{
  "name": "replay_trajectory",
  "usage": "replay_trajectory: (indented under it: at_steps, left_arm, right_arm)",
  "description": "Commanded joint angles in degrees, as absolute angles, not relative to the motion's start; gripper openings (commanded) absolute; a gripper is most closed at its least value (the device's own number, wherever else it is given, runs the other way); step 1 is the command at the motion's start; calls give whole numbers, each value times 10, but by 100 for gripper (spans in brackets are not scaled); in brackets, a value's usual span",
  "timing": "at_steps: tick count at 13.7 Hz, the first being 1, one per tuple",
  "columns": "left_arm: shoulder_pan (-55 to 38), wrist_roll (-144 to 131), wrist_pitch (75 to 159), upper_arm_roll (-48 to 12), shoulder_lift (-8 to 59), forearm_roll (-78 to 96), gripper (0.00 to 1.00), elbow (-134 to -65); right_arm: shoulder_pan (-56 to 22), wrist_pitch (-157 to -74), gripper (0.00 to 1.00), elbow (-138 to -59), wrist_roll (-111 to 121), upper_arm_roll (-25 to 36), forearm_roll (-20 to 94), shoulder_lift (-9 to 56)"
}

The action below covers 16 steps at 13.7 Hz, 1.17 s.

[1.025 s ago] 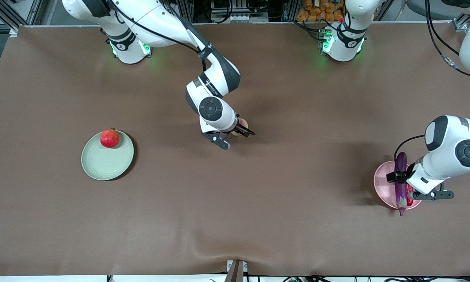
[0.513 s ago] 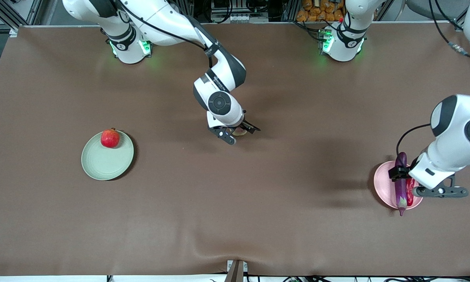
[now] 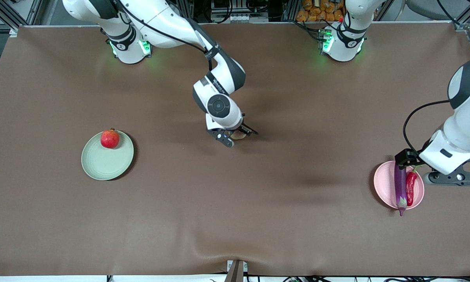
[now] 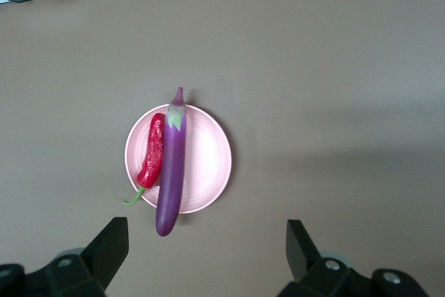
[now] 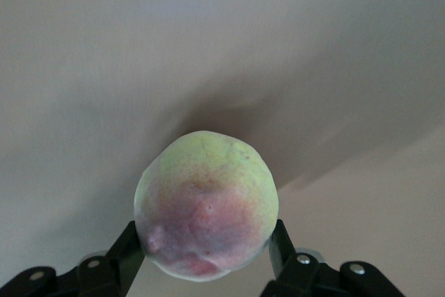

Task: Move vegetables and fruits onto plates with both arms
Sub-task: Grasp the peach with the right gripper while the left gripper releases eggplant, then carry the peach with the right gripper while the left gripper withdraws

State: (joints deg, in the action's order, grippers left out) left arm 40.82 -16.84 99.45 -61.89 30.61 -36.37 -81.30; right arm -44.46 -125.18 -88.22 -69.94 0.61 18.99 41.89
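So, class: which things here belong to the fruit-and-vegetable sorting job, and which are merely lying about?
Job:
- eggplant, chili pepper, pink plate
- pomegranate, green plate
- blush fruit, right gripper
- left gripper, open above pink plate

Lying about:
- brown table

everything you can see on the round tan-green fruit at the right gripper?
The round tan-green fruit is pale yellow-green on top with a mottled pink-red blush lower down, its skin matte and slightly dimpled. It looks whole. The right gripper is shut on it, one black finger on each side. In the front view the fruit is mostly hidden under the right wrist, over the middle of the brown table. Whether it touches the table cannot be told.
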Motion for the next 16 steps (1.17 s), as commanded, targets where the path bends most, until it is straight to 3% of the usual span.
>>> replay_trajectory:
  at_steps: [1, 3, 7, 10, 13, 16]
  left_arm:
    - [402, -162, 979, -606, 264, -291, 100, -797]
    - [374, -164, 979, -530, 197, -183, 100, -799]
    - [221, -159, 954, -329, 104, -69, 100, -813]
    - [93, -154, 954, -168, 28, -5, 100, -873]
    - [52, -120, 949, -110, -38, 4, 100, -936]
    - [40, -108, 918, -98, -57, 2, 100, -942]
  right_arm:
    - [-388, -1160, 0, -844, -608, 1, 153, 414]
    - [-340, -1137, 0, -843, -516, 14, 152, 392]
    - [-223, -1065, 0, -845, -322, 17, 149, 353]
    - [-193, -1035, 0, -855, -307, 18, 57, 340]
    - [-158, -1038, 0, -892, -251, 18, 10, 329]
    - [-100, -1038, 0, -906, -145, 18, 10, 322]
